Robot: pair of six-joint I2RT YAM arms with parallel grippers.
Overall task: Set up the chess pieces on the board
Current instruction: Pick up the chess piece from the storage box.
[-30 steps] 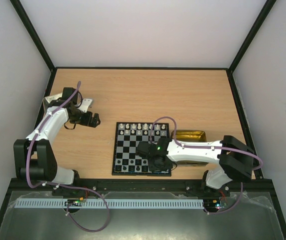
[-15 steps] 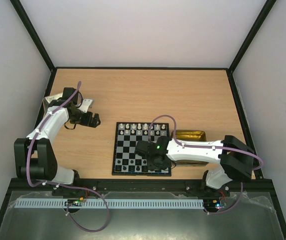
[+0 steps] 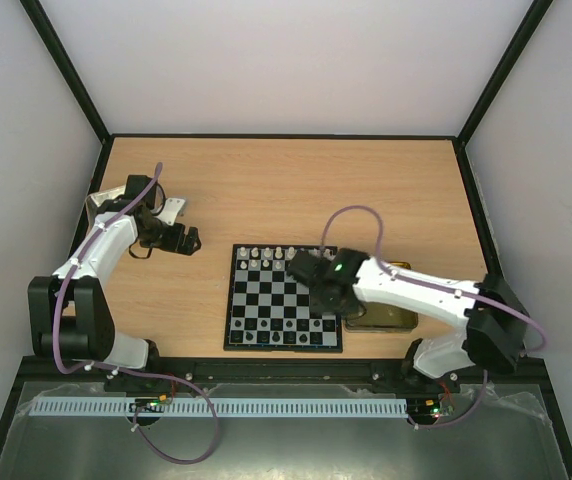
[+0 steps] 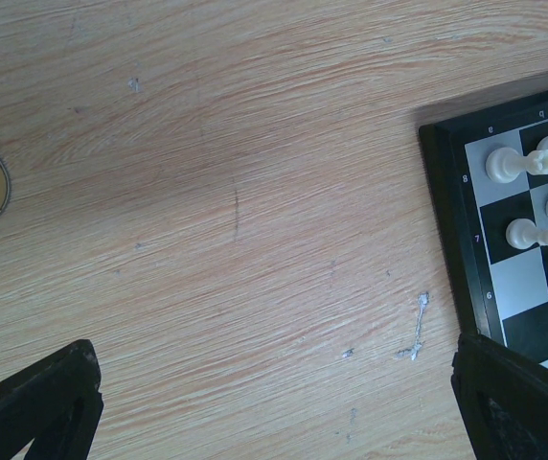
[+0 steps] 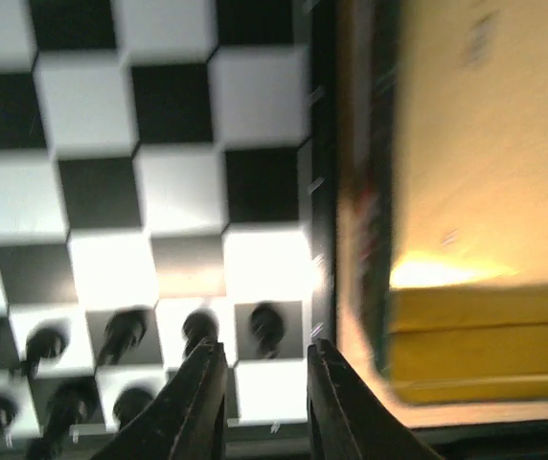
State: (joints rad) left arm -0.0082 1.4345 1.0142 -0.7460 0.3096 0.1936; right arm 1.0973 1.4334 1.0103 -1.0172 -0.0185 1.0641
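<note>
Right gripper [image 5: 264, 362], jaws a sliver apart and empty, hovers by the board's [image 5: 255, 96] right edge; black chess pieces [image 5: 125, 335] line the near rows, tiny, light, likely tippy, so pinch mid-body.

In the left wrist view, the black border of the board [image 4: 444, 211] carries small pale digits down its side: 8, 7 and 6. Two tiny letters along its top edge are too small to read. Nothing else is legible.

arms [image 3: 406, 290]: white, black joints | cables [image 3: 351, 215]: purple | fingers [image 4: 34, 412]: black | LED [image 3: 337, 267]: green
</note>
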